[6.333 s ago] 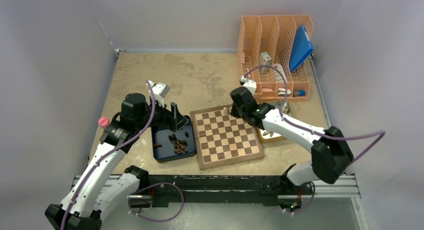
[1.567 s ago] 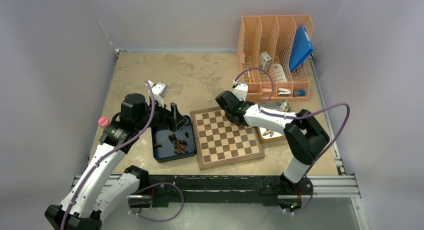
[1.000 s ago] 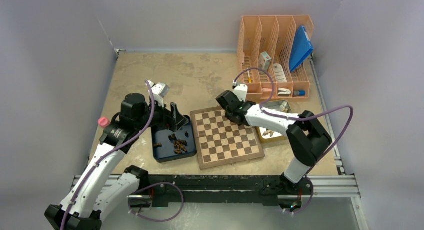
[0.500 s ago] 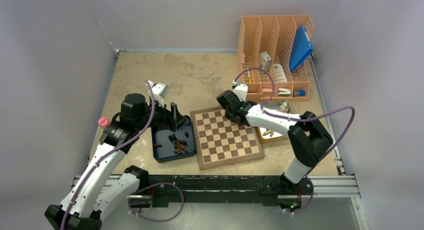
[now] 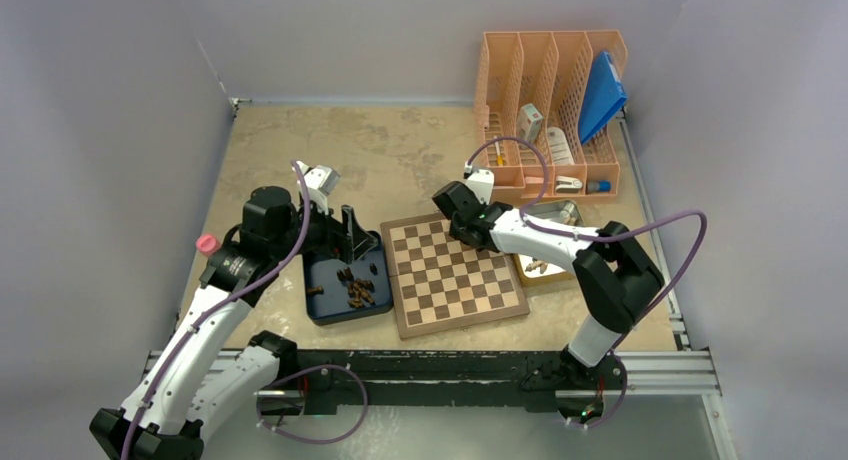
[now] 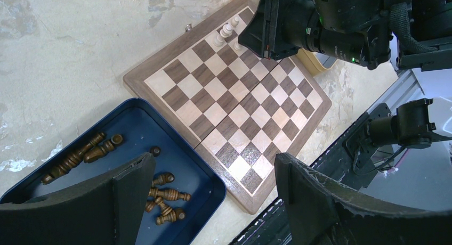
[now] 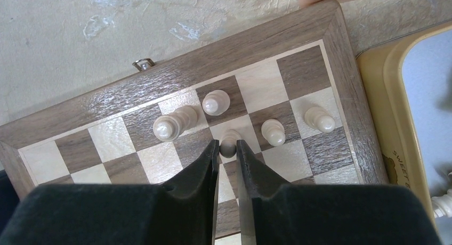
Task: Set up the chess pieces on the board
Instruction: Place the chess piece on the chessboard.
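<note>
1. On the grained wooden board (image 7: 96, 114), by its far edge, our right tool (image 7: 227, 145) pinches a turned pale piece (image 7: 229, 137) among four others.
2. Our left tool (image 6: 213, 162) gapes empty above the blue tray (image 6: 133, 128) of dark pieces (image 6: 165, 194).

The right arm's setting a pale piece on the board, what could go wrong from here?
The right gripper is shut on a pale piece with four standing pale pieces close beside it. Opening the fingers or pulling away could clip the nearest neighbour and topple it. The held piece itself might tip on release.
</note>
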Controlling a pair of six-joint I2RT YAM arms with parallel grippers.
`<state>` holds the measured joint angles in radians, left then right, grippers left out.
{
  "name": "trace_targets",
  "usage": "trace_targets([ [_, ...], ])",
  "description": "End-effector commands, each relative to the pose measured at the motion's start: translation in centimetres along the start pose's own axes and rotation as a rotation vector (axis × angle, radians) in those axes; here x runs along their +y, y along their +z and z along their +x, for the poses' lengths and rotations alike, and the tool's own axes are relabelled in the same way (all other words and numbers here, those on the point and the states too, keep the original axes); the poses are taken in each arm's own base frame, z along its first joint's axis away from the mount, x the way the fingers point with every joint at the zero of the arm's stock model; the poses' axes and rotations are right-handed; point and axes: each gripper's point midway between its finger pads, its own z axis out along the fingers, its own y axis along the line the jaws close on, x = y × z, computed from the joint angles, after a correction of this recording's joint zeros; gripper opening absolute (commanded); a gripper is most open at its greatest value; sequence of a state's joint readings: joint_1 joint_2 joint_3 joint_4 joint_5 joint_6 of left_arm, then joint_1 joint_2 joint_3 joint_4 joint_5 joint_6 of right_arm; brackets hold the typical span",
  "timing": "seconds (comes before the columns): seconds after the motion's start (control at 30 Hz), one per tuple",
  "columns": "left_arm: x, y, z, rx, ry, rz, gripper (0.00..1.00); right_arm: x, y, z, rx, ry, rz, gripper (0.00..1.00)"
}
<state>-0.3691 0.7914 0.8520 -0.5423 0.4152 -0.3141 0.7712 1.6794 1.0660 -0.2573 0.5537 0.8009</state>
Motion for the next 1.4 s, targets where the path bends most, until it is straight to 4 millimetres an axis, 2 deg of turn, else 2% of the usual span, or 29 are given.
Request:
trace_targets([
  [0.0,-0.2,0.2,-0.2,-0.013,0.005,0.013,0.83,0.3,-0.2,-0.6,-0.006,0.013,0.001,0.21],
  [0.37,-0.2,0.2,-0.2,-0.014,0.003,0.009,0.83,0.2,-0.6,-1.3,-0.020,0.024,0.008,0.24],
  [0.63,-0.1,0.1,-0.3,-0.021,0.004,0.005,0.83,-0.1,-0.3,-1.3,-0.034,0.025,0.026,0.23],
  [0.87,-0.2,0.1,-0.3,-0.021,0.004,0.006,0.83,0.3,-1.0,-2.4,-0.058,0.038,0.003,0.25],
  [1.1,-0.1,0.0,-0.4,-0.025,0.005,0.002,0.83,0.3,-1.2,-2.5,-0.060,0.033,0.001,0.27],
  [1.37,-0.1,0.1,-0.3,-0.018,0.003,0.004,0.83,0.4,-3.2,-3.3,-0.068,0.056,-0.060,0.31],
])
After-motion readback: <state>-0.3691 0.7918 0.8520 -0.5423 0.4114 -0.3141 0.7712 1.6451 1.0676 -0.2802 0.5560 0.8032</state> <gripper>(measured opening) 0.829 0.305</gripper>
